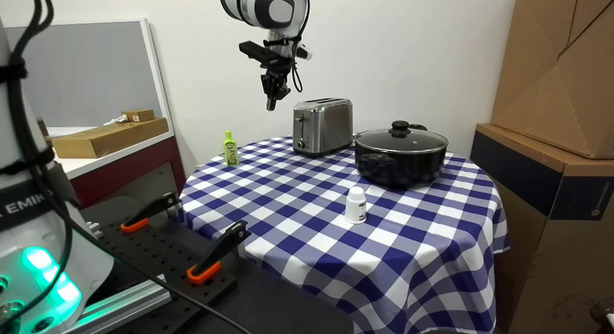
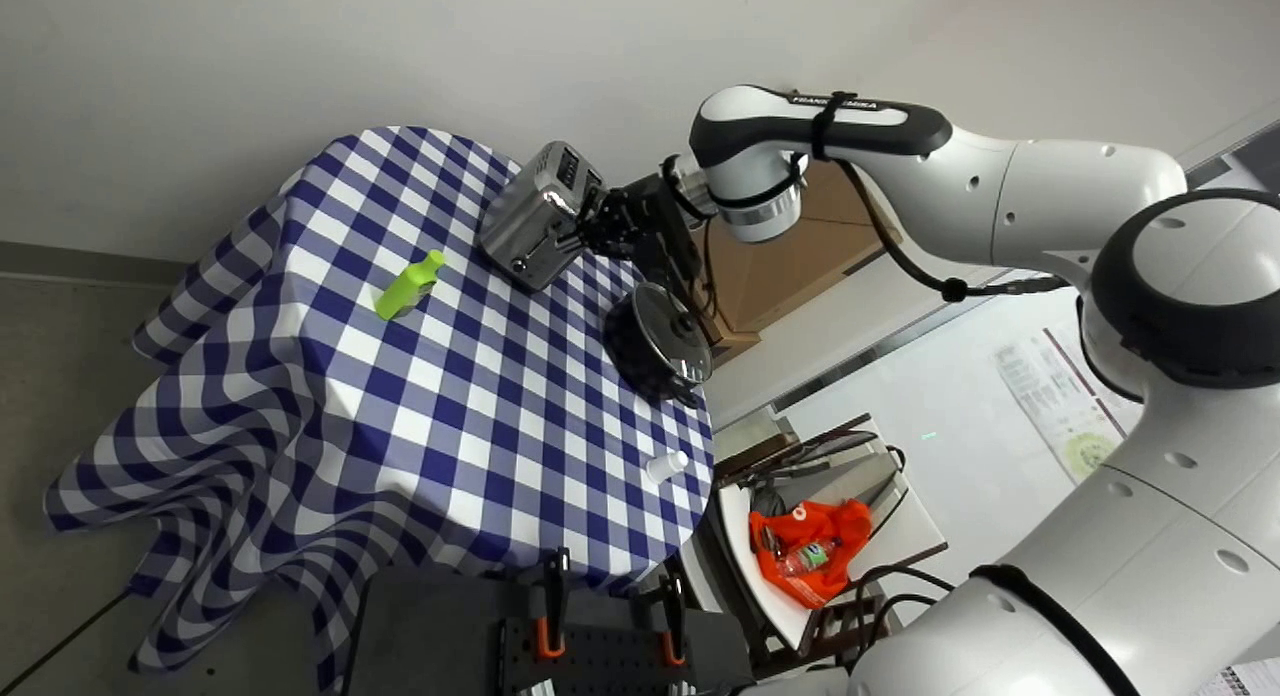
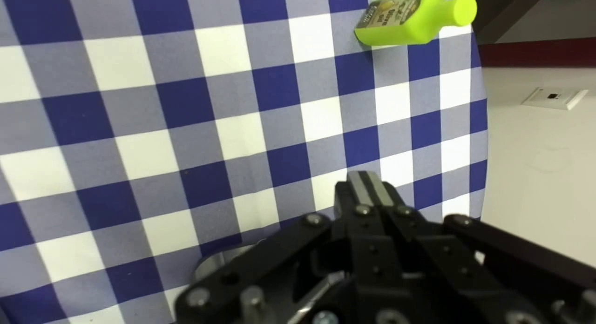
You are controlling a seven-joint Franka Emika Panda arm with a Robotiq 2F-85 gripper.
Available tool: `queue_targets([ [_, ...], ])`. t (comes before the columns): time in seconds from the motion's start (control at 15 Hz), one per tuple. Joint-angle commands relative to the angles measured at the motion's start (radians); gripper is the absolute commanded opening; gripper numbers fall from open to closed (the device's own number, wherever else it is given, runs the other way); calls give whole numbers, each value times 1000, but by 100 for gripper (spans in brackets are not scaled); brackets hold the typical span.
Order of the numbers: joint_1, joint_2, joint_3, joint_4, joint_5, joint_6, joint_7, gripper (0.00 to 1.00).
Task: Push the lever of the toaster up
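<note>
The silver toaster (image 1: 331, 125) stands upright at the back of the table. Its lever (image 1: 299, 119) shows as a small dark knob near the top of the front slot. The toaster also shows in an exterior view (image 2: 520, 221), where my gripper overlaps its front and the lever is hard to make out. My gripper (image 1: 271, 105) points down, above the tabletop and in front of the toaster, apart from it. In the wrist view its fingertips (image 3: 370, 177) are together with nothing between them. There only a sliver of the toaster (image 3: 212, 266) shows beside the gripper; the lever is hidden.
A green bottle (image 1: 230, 149) stands near the table edge. A black lidded pot (image 1: 402, 163) stands beside the toaster. A small white bottle (image 1: 356, 206) is in front of the pot. A checkered cloth (image 1: 288, 199) covers the table; the wall is close behind the toaster.
</note>
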State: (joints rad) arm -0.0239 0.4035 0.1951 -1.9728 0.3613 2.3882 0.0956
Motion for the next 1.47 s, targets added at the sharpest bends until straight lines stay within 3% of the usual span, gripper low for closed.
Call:
queue_targets([
  [0.0,44,-151,-81,-122,-113,-65,26,0],
  [0.4,66,-277,-109,-200,-342,-166,-82,0],
  [0.93,69,-416,-120,-331,-628,28,-122,0],
  [1.13,58,-457,-135,-385,-634,156,-35,0],
  [1.2,53,-467,-141,-397,-597,185,6,16],
  [1.27,61,-417,-134,-341,-608,124,-52,27],
  [1.33,59,-424,-137,-349,-608,131,-46,8],
  [1.4,59,-424,-137,-349,-608,130,-47,15],
])
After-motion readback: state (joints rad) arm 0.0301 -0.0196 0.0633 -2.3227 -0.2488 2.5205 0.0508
